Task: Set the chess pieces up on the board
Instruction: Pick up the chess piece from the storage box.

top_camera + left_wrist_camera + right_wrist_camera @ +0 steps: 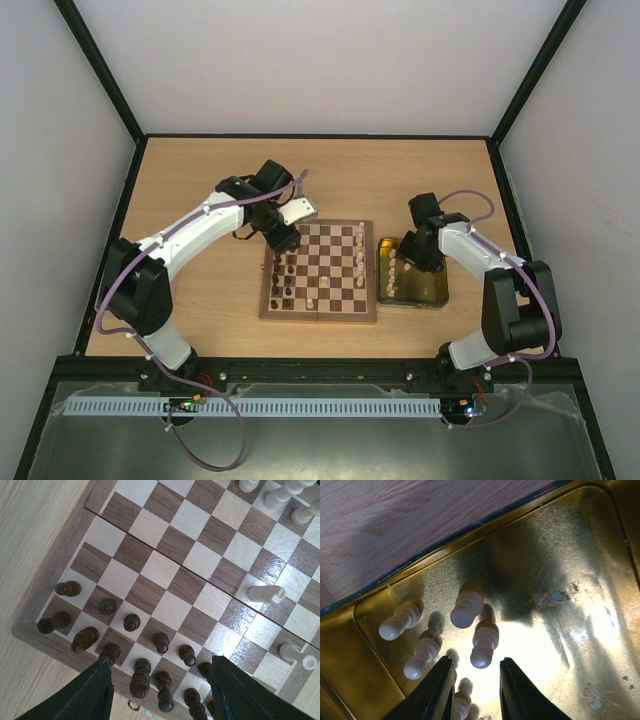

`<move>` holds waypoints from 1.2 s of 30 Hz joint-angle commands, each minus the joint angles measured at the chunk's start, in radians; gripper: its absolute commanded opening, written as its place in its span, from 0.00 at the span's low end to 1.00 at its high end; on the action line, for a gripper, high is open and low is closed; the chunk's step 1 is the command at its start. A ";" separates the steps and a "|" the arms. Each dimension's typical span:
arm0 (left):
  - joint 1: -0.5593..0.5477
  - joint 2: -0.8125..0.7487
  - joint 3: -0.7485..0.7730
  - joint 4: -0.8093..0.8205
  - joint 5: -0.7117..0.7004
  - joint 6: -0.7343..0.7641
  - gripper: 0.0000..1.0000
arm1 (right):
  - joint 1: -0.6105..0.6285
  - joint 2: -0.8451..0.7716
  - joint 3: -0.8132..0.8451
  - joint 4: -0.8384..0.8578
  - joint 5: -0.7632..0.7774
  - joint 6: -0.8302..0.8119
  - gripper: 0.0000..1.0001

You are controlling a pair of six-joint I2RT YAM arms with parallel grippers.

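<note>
Likely the pawns are light, hard and smooth, quick to tip or slip, so pinch one on the stem under its round head. At bottom centre of its wrist view, the right gripper stands narrowly parted and empty, with one pawn just beyond its tips and others beside it in the tray. The left gripper gapes wide, holding nothing, over dark pieces ranked lower left on the board. Farther right, a cream piece stands upright.
</note>
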 commanded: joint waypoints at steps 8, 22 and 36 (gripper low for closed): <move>-0.004 0.037 0.005 0.008 -0.037 -0.010 0.55 | -0.009 0.044 -0.009 0.030 0.013 -0.019 0.21; 0.000 0.031 -0.011 0.029 -0.082 -0.016 0.53 | -0.015 0.050 -0.018 0.028 0.016 -0.028 0.17; 0.000 0.021 -0.027 0.037 -0.088 -0.018 0.53 | -0.016 0.089 -0.008 0.033 0.012 -0.032 0.09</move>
